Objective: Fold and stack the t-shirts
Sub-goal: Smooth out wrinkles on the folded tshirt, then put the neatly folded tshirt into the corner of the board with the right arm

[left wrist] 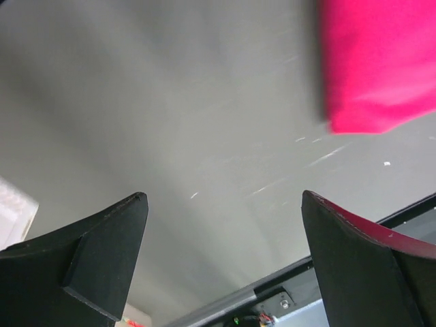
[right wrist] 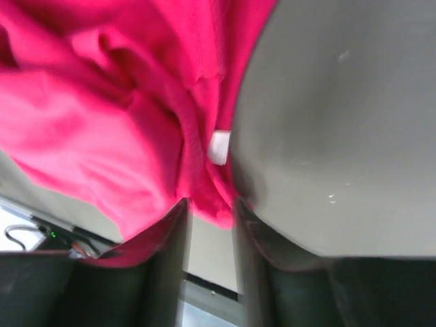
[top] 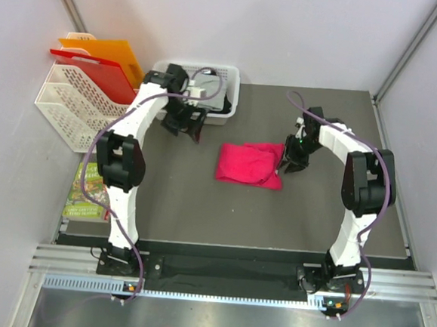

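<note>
While our right gripper was opening at the pink shirt's edge, we judged a low, even pull best; our left gripper hung spread, empty.

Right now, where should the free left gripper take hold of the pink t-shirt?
Its left edge, coming in low from the left. The pink t-shirt lies flat and folded, the right gripper is opening at its right edge, and the open left gripper hangs over the table on the left side.
</note>
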Action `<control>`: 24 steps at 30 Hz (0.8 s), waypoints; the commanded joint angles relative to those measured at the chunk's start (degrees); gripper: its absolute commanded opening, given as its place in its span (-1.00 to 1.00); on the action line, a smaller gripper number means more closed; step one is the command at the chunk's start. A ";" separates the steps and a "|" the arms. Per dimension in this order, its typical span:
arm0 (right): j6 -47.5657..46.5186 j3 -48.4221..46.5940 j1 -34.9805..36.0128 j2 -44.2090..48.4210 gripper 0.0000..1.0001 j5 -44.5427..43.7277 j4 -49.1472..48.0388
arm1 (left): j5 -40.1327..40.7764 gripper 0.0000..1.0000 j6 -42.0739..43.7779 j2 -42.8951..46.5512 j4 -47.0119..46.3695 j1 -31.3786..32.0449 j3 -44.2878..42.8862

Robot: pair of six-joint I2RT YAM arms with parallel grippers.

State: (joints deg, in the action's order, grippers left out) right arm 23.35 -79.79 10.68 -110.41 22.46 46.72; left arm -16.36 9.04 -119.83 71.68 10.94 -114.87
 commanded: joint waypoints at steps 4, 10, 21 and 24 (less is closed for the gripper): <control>-1.29 -6.70 -4.61 -1.30 0.51 -1.55 -2.15 | -1.74 0.98 3.88 -4.79 -1.62 15.76 -9.57; -0.33 0.49 -6.55 -1.21 0.99 7.68 -13.83 | -4.65 0.98 1.78 -13.40 -3.74 18.24 -16.77; 1.61 4.38 -6.81 -9.02 0.99 16.82 -24.92 | -1.04 0.96 -0.25 -18.16 -5.94 19.47 -14.51; 0.55 2.80 -6.37 -11.74 0.99 17.79 -24.57 | -0.87 0.96 -0.69 -18.33 -6.64 19.91 -13.45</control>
State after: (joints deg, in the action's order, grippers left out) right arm 26.59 -76.25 3.88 -115.87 41.50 25.89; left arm -17.56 9.39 -139.68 67.53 30.17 -129.56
